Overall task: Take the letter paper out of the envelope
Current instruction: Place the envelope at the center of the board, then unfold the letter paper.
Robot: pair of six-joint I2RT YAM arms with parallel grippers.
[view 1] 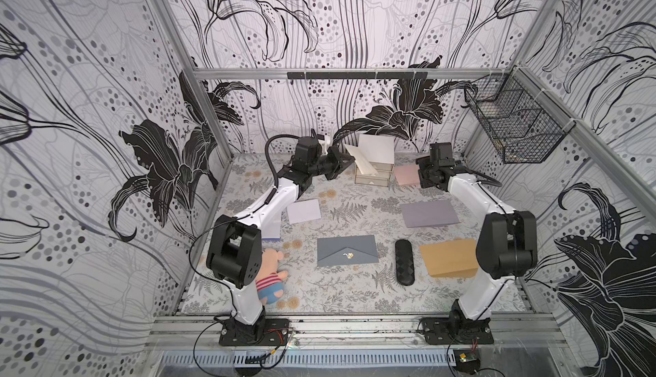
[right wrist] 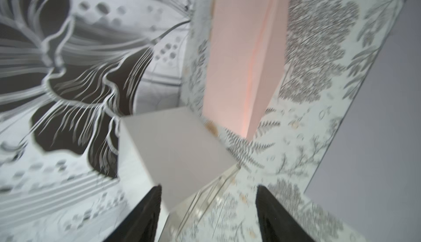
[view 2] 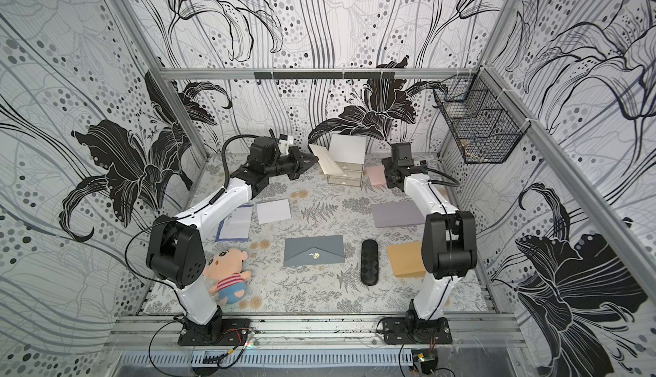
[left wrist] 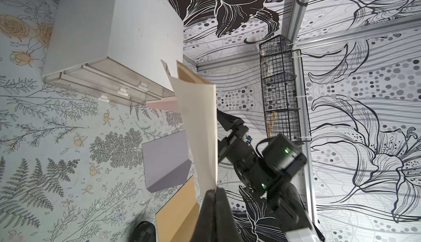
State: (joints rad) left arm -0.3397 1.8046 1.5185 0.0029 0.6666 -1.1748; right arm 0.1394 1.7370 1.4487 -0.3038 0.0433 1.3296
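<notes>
In both top views the left end effector (view 1: 351,158) is pinched tight on the cream envelope (view 1: 362,161). We judge the envelope to hang clear of the surface (view 1: 355,215), close in front of the small drawer box (view 1: 376,144) at the back. From here the envelope reads as a slanted strip, with its long axis running out from the grip toward the right arm's side. The box is our first worry — it sits so near that a swing of the envelope could knock against it.

In the left wrist view the envelope (left wrist: 198,127) is held by one short end only. Its long axis leads away from the fingers, and the open end is farthest out and curling. A tan patch (left wrist: 185,74) shows at that mouth; it may be flap lining or the letter paper, and we cannot tell which. A one-end pinch on limp paper is weak. A pull along the axis could drag the whole envelope free rather than the letter paper alone.

The right wrist view is blurred. The right end effector (right wrist: 208,187) stands wide with nothing between its fingers, and the drawer box (right wrist: 170,143) and a pink sheet (right wrist: 239,58) lie ahead of it. The envelope is not in this view. If the fingers close on both walls of the mouth — not just the sheet inside — we judge nothing will slide out, and the paper may crease or tear.
</notes>
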